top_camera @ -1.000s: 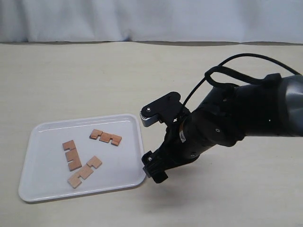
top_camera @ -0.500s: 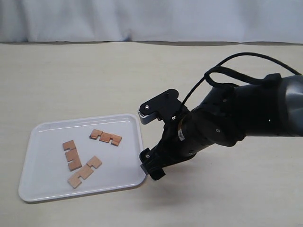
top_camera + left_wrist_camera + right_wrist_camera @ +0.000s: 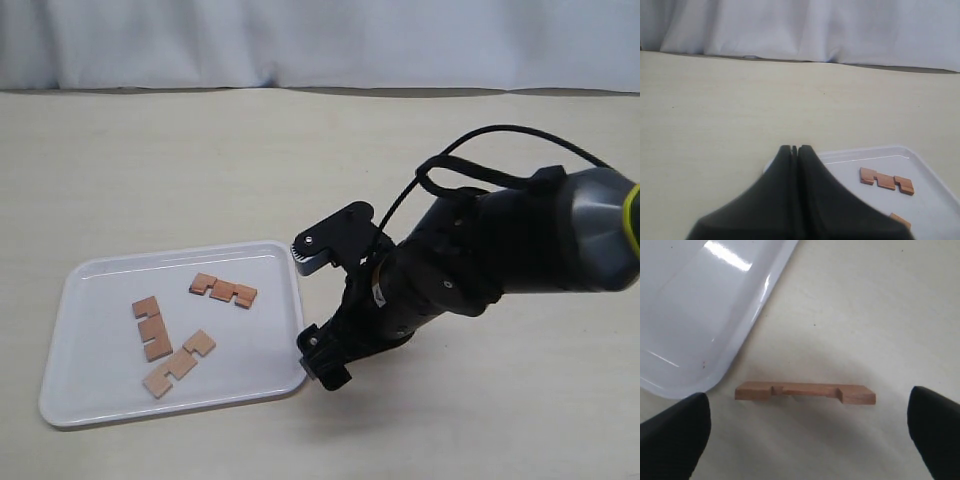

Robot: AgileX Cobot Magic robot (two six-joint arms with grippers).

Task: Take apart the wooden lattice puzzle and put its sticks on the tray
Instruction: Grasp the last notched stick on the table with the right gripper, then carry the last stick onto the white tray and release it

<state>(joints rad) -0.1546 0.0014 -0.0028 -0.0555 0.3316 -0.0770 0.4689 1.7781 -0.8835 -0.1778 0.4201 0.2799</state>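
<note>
The black right gripper (image 3: pixel 312 308) has slid a touch lower and nearer the tray's corner than half a second ago. The arm has rolled too, so a yellow-green ring (image 3: pixel 632 225) now peeks in at the edge. Nothing has budged on the large white rectangular plastic tray (image 3: pixel 100 385): three reddish-brown notched wooden sticks (image 3: pixel 223 290) lie exactly where they were.

The right wrist view shows the right gripper (image 3: pixel 805 432) spread wide with nothing in it. A fourth stick (image 3: pixel 805 392) lies flat on the beige tabletop (image 3: pixel 880 315) between the fingers, just beside the tray's (image 3: pixel 700 315) rounded corner and clear of it.

The left gripper (image 3: pixel 796 150) is clenched tight on nothing, poised well above the tabletop.

A small pale label (image 3: pixel 381 289) sits on the right arm, its print too small to read.
</note>
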